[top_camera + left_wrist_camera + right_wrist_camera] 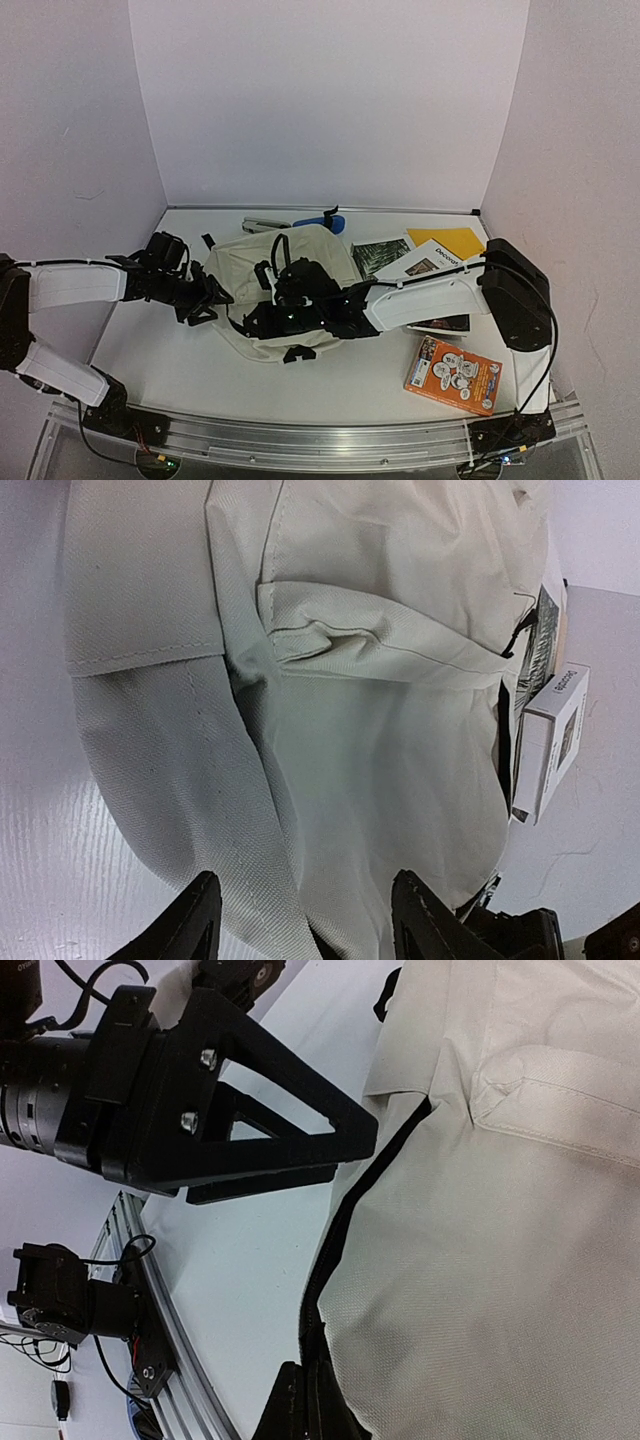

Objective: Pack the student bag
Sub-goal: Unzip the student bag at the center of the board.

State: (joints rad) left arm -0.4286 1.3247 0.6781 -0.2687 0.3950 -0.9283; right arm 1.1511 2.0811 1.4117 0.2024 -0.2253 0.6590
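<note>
We see the student bag (pixel 262 270) lying flat in the middle of the table (pixel 200 375), between the two arms. It is cream fabric with black straps and a black zipper line. We cannot see inside it, so we cannot say what it holds.

The left gripper (pixel 305 912) is at the left side of the bag. Its two fingers stand apart, and a fold of the cream fabric lies between them without being clamped. The right arm reaches across the bag from the right. The right gripper (pixel 300 1402) has its fingers closed together at the black zipper edge on the near side of the bag. We cannot tell whether some fabric is pinched between them.

Several things lie outside the bag, on the table. A white book (pixel 432 262) is just beside its right side, with a dark green book (pixel 378 257) and a yellow book (pixel 447 240) near it. An orange box (pixel 452 375) lies apart, toward the near right corner. Behind the bag are a blue object (pixel 322 220) and a grey object (pixel 262 225).
</note>
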